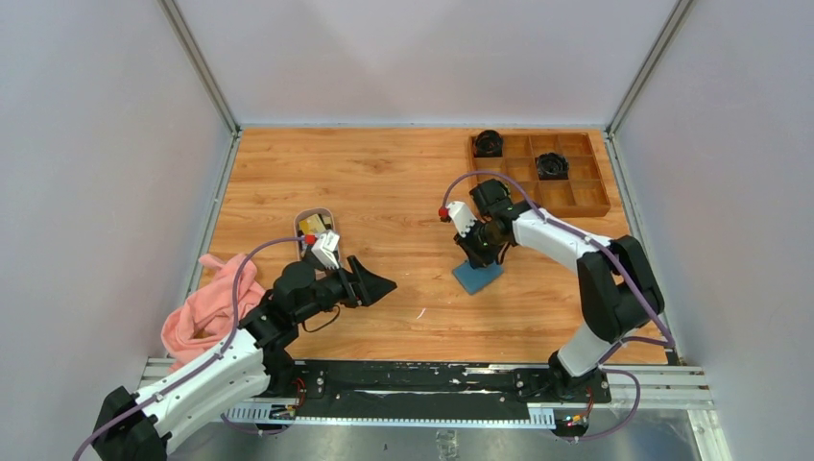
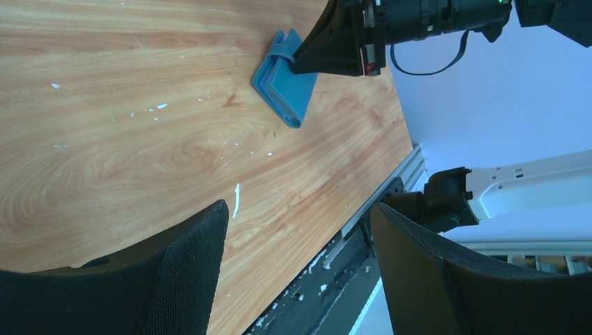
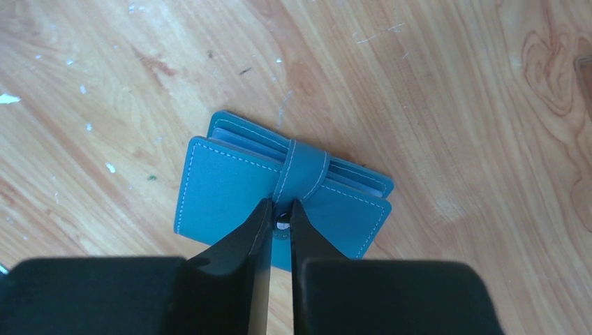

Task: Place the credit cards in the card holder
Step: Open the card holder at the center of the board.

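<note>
Wood-grain surface, walled on three sides. Two arms are bolted at the near edge, left arm and right arm.

Brown compartment tray sits in the far right corner. Two black round items are in it, one in the far left cell, one a row nearer; can't tell what they are.

Pink cloth is bunched at the left edge, beside the left arm.

Left hand hangs over bare wood left of centre, pointing right. It is wide and holds nothing; both pads show in its wrist view with a big gap between them.

Right hand points down onto the card holder. It has narrowed to a slit, tips pinching at the strap's end either side of the snap button.

Card holder: teal, folded shut, lying on the surface right of centre, well short of the tray. The strap wraps over its edge. Greyish inner pockets show at the far side.

Small white oval dish is left of centre, just beyond the left wrist.

Credit cards lie in that dish, well apart from the holder. One is yellowish; count unclear, partly hidden by the wrist.
</note>
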### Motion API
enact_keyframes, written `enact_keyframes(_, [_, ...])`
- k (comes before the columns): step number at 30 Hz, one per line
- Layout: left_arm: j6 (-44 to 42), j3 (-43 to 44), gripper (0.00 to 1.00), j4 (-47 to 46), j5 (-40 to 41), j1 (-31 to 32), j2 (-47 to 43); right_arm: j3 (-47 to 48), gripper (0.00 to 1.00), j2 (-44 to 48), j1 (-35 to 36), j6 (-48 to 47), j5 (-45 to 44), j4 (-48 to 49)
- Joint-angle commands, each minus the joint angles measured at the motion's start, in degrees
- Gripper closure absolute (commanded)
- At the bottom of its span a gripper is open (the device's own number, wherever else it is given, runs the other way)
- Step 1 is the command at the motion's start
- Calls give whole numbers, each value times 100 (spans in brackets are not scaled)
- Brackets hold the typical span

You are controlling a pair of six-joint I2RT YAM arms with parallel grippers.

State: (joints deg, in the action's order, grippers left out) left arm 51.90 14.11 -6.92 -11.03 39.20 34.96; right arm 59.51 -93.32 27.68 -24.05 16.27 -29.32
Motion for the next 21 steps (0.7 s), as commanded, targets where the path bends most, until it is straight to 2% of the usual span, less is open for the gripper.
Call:
enact_keyframes(1, [-49, -52, 23, -360, 182, 184, 200, -91, 99, 565, 115, -731, 548, -452])
enact_keyframes(6, [-361, -22, 23, -401, 212, 246, 296, -335, 98, 1223, 115, -1259, 1092, -498])
enact_keyframes(14, [-410, -29, 23, -457, 191, 279, 279, -154, 98, 1431, 123, -1667, 1891, -946])
enact_keyframes(21, [-496, -46, 23, -463, 180, 325, 226, -87, 99, 2244, 97, -1707, 2643, -910])
